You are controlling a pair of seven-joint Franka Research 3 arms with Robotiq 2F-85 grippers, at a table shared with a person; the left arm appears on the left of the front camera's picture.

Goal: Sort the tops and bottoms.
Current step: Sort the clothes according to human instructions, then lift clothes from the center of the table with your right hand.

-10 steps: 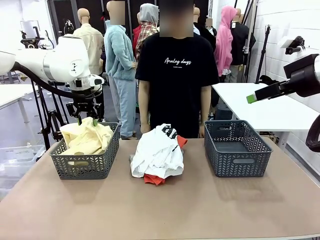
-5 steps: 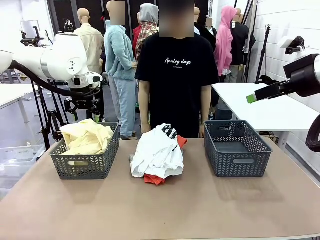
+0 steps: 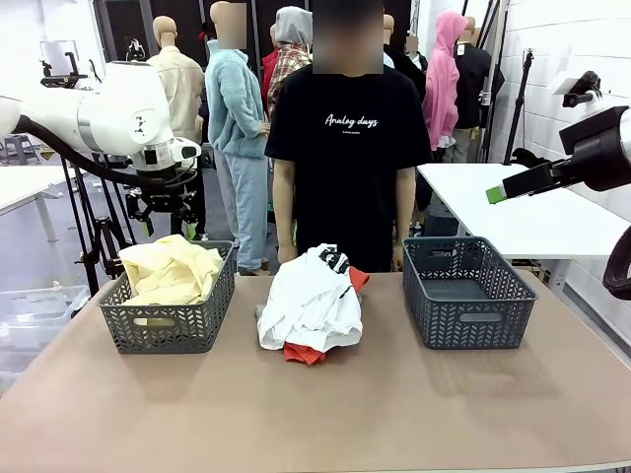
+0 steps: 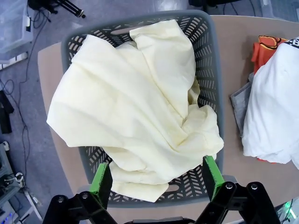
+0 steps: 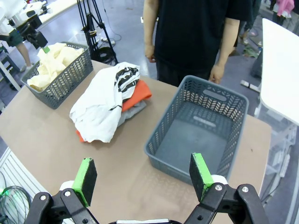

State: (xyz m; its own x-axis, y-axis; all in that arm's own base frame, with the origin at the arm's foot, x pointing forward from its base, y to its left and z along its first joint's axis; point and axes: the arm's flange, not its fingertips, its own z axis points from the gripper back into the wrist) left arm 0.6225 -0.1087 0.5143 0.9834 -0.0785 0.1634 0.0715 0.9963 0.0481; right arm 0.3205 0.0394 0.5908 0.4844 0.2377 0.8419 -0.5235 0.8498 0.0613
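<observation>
A pale yellow garment (image 3: pixel 170 271) lies heaped in the left basket (image 3: pixel 168 330), spilling over its rim (image 4: pixel 212 70). My left gripper (image 3: pixel 168 225) hangs open just above it, with nothing between its green pads (image 4: pixel 100 179). At the table's middle a white garment (image 3: pixel 311 301) lies on top of an orange-red one (image 3: pixel 304 353) and a light grey one (image 4: pixel 239 105). My right gripper (image 5: pixel 140 175) stands open, high at the right, empty, looking down on the empty right basket (image 5: pixel 196 116).
A person in a black T-shirt (image 3: pixel 345 148) stands at the far edge between the baskets, one hand hanging by the right basket's rim. The brown tabletop (image 3: pixel 325 414) in front of the pile and baskets is bare. A white table (image 3: pixel 513 212) stands off to the right.
My left gripper has opened, let go of the pale yellow garment and risen above the left basket. The garment has settled inside. The right arm has not moved.
</observation>
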